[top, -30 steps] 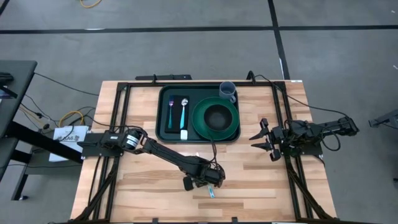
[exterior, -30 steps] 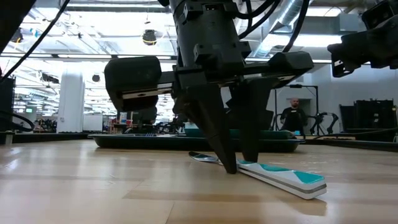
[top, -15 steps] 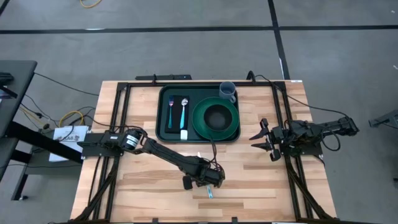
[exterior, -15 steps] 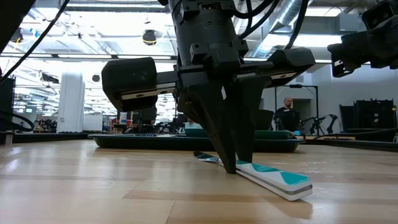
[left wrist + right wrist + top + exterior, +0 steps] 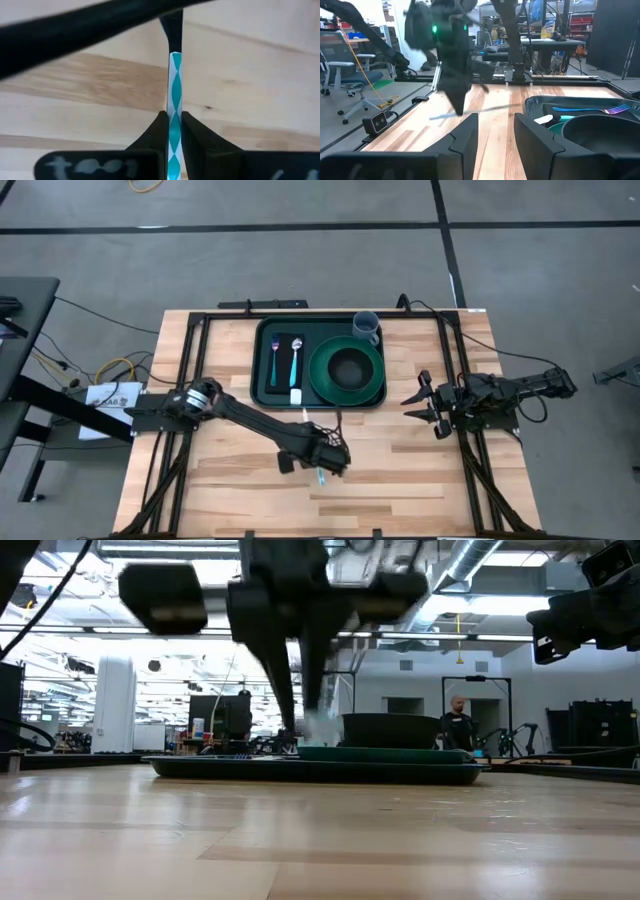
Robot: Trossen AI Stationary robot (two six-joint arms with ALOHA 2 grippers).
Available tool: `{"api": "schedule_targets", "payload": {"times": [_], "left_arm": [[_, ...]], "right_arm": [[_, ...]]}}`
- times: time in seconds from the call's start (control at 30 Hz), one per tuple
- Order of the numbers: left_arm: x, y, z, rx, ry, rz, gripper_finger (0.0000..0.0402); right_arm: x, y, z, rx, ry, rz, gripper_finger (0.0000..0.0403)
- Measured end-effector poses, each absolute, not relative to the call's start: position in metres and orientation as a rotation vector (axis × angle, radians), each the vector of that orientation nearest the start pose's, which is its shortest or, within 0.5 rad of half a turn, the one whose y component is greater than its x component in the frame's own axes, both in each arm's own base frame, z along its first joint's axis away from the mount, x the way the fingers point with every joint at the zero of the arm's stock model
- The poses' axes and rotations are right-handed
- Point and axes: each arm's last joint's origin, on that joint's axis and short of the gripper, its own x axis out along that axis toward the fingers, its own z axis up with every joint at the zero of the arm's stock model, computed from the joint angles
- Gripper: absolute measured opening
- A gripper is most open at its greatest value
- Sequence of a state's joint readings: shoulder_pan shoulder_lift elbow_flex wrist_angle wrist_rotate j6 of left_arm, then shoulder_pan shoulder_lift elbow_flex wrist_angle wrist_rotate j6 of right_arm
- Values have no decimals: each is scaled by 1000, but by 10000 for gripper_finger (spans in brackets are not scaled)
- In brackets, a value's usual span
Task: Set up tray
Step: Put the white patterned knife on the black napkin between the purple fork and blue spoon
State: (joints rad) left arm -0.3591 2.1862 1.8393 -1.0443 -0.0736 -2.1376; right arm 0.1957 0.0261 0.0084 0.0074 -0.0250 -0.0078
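Note:
The dark green tray [image 5: 263, 360] lies at the table's far middle. It holds a fork [image 5: 274, 363], a spoon [image 5: 296, 360] and a round green plate [image 5: 322, 380] with a black bowl [image 5: 349, 366]. A grey-blue cup [image 5: 367, 327] stands at its far right corner. My left gripper [image 5: 318, 467] is above the table's near middle, shut on a flat utensil [image 5: 175, 75] with a teal-and-white handle and a dark far end. My right gripper [image 5: 418, 405] waits open near the right edge, touching nothing. My left gripper pinches the utensil's teal-and-white handle [image 5: 174, 122] between its two fingers [image 5: 156, 132], coming from above and pointing down. The fingers lie across the handle, about midway along the utensil. The utensil [image 5: 470, 111] is lifted clear of the table and sits roughly level.
Black frame rails [image 5: 195, 370] run along the table's left and right sides. Bare wood [image 5: 400, 470] lies between the tray and the near edge. A person [image 5: 458, 725] stands far off in the room behind the table.
My left gripper has narrowed its fingers onto the utensil's handle, then risen and shifted toward the table's left and far side. The utensil, which lay on the wood, is now lifted clear.

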Motion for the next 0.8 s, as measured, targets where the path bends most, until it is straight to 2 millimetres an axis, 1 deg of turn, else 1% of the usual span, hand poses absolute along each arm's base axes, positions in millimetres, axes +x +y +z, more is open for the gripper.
{"api": "schedule_targets", "payload": {"times": [0.13, 0.2, 0.27, 0.37, 0.47, 0.57, 0.73, 0.8], "left_arm": [[399, -146, 226, -1418, 906, 1224, 12], [389, -137, 244, -1394, 908, 1235, 11], [381, -124, 256, -1354, 931, 1258, 11], [372, -100, 270, -1290, 964, 1302, 11], [365, -70, 284, -1230, 1012, 1314, 11], [361, -34, 289, -1173, 1074, 1331, 11], [360, 30, 290, -1128, 1161, 1283, 11], [360, 57, 287, -1132, 1157, 1257, 11]], "right_arm": [[97, 20, 165, -9, 9, 221, 118], [97, 20, 165, -9, 9, 221, 118], [97, 20, 165, -9, 10, 221, 118], [97, 20, 165, -9, 9, 221, 118], [97, 20, 165, -9, 10, 221, 118], [97, 20, 165, -9, 10, 221, 118], [97, 20, 165, -9, 9, 221, 118], [97, 20, 165, -9, 9, 221, 118]]}}
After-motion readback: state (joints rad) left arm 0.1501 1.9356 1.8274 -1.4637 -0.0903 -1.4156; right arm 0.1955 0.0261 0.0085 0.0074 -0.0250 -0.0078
